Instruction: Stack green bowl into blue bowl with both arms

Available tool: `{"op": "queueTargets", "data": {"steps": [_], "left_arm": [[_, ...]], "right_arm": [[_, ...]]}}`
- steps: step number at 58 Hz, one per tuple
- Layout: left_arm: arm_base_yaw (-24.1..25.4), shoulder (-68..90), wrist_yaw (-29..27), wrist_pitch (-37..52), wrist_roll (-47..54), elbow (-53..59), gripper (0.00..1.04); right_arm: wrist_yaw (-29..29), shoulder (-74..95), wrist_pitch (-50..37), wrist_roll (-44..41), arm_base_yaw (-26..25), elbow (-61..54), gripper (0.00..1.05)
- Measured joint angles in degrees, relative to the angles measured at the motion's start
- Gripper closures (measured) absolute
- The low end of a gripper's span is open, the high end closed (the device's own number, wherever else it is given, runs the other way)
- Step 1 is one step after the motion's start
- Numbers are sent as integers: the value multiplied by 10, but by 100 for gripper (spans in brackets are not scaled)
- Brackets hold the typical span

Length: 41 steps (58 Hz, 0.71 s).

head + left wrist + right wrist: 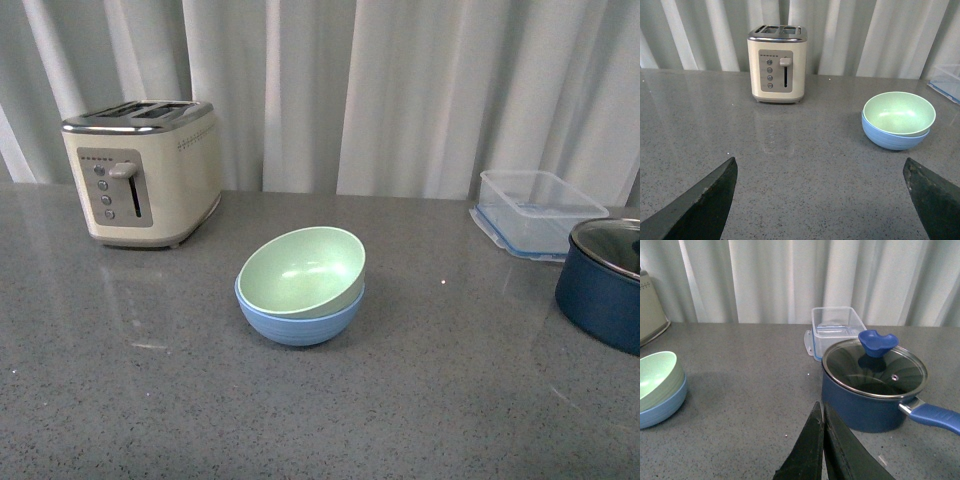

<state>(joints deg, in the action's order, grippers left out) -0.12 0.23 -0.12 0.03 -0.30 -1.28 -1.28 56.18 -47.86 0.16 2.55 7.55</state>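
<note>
The pale green bowl [303, 268] sits nested inside the light blue bowl [300, 318] near the middle of the grey counter, tilted slightly. Neither arm shows in the front view. In the left wrist view the green bowl [898, 112] rests in the blue bowl [892, 138] well beyond my left gripper [821, 172], whose two dark fingers stand wide apart with only bare counter between them. My right gripper [821, 409] is shut with nothing in it. From there the green bowl [655, 379] in the blue bowl [662, 407] lies far off to one side.
A cream toaster [140, 170] stands at the back left. At the right are a clear plastic container [537, 210] and a dark navy pot with a glass lid [606, 280]. The pot [874, 385] is close beside my right gripper. Pale curtains hang behind the counter.
</note>
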Motion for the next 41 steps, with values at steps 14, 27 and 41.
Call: {"op": "queueTargets", "data": {"steps": [14,27,41], "left_arm": [[0,0,0,0,0,0,7],[0,0,0,0,0,0,7],[0,0,0,0,0,0,7]], "right_arm": [[11,-80,20,0,-24,-50,104],[12,-176,104,0,-24,-70,104],[12,-267,188,0,-24,-73,104]]}}
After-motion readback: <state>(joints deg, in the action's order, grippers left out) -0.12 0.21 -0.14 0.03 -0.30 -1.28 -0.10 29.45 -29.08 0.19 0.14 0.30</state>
